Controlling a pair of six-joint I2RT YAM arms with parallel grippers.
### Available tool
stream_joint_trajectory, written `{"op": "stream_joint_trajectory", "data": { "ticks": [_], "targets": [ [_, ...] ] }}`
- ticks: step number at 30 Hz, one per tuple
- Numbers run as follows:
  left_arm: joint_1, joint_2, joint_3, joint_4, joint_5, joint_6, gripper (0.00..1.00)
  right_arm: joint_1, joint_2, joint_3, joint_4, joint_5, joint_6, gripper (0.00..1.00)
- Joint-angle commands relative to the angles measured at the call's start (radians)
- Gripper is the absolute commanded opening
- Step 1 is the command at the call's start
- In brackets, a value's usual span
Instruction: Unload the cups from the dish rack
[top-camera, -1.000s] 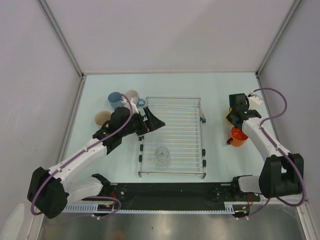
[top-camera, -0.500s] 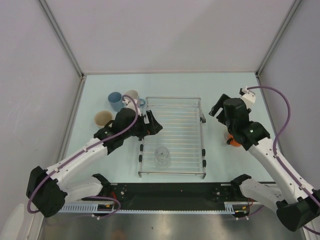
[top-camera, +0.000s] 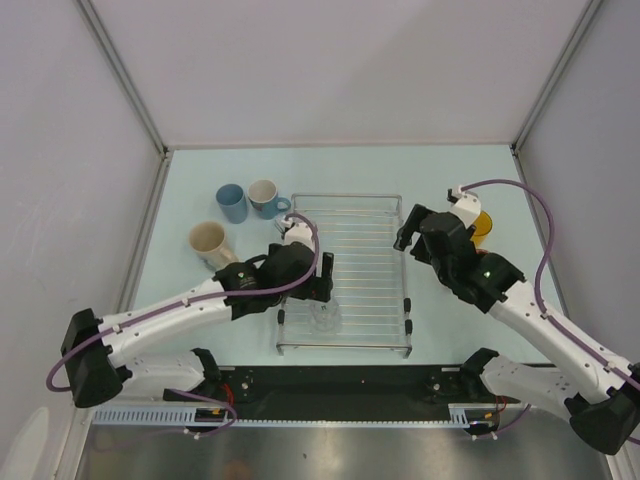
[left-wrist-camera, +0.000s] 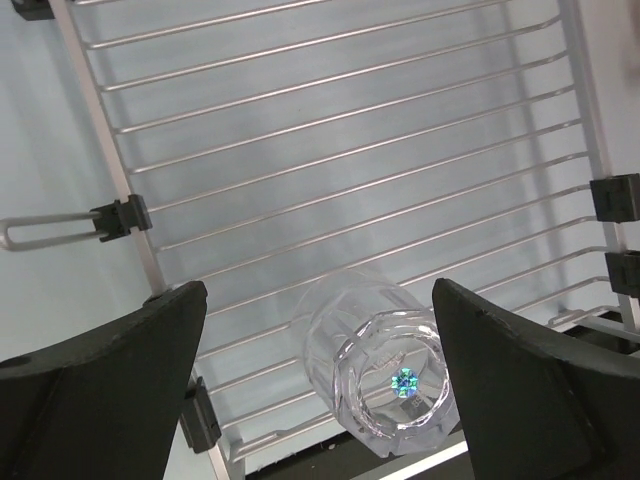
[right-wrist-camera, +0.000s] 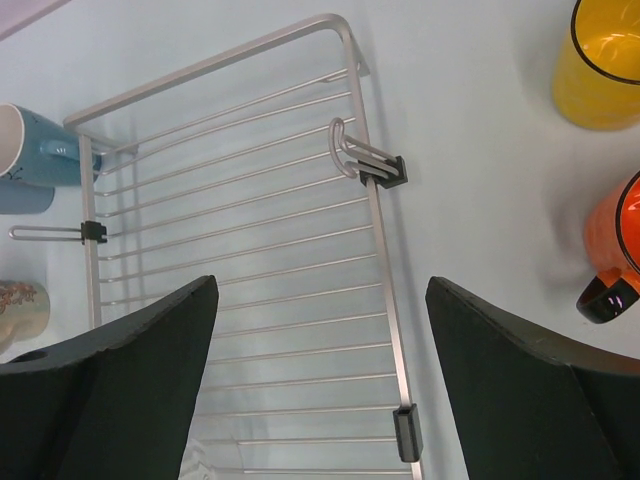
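Note:
The silver wire dish rack (top-camera: 350, 262) lies in the middle of the table. One cup stands on it, a small clear glass (top-camera: 325, 315), upside down near its near left corner. My left gripper (top-camera: 326, 287) hovers open just above that glass (left-wrist-camera: 390, 375), one finger (left-wrist-camera: 110, 385) on each side, not touching. My right gripper (top-camera: 408, 228) is open and empty over the rack's right edge (right-wrist-camera: 375, 230). Off the rack stand two light blue cups (top-camera: 231, 203) (top-camera: 265, 197), a beige cup (top-camera: 207, 240), a yellow cup (right-wrist-camera: 600, 60) and an orange mug (right-wrist-camera: 615, 250).
The three cups at the left cluster close to the rack's far left corner. The yellow cup (top-camera: 482, 222) and the orange mug stand right of the rack, partly under my right arm. White walls close in the table on three sides.
My right gripper has opened and swung left, from the cups at the right to the rack's right edge. My left gripper has moved along the rack toward the near side, over the glass.

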Motion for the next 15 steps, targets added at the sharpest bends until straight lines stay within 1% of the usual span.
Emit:
{"op": "stream_joint_trajectory", "data": {
  "ticks": [1, 5, 9, 15],
  "targets": [
    [-0.055, 0.024, 0.092, -0.104, -0.11, -0.045, 1.0, 0.021, -0.001, -0.022, 0.022, 0.042, 0.022, 0.91],
    [-0.115, 0.044, 0.115, -0.154, -0.139, -0.086, 1.0, 0.033, -0.005, -0.042, 0.035, 0.036, 0.03, 0.91],
    [-0.174, 0.06, 0.116, -0.167, -0.15, -0.138, 1.0, 0.041, -0.011, -0.051, 0.038, 0.031, 0.037, 0.91],
    [-0.216, 0.09, 0.109, -0.182, -0.15, -0.184, 1.0, 0.053, -0.025, -0.054, 0.031, 0.042, 0.037, 0.9]
  ]
}}
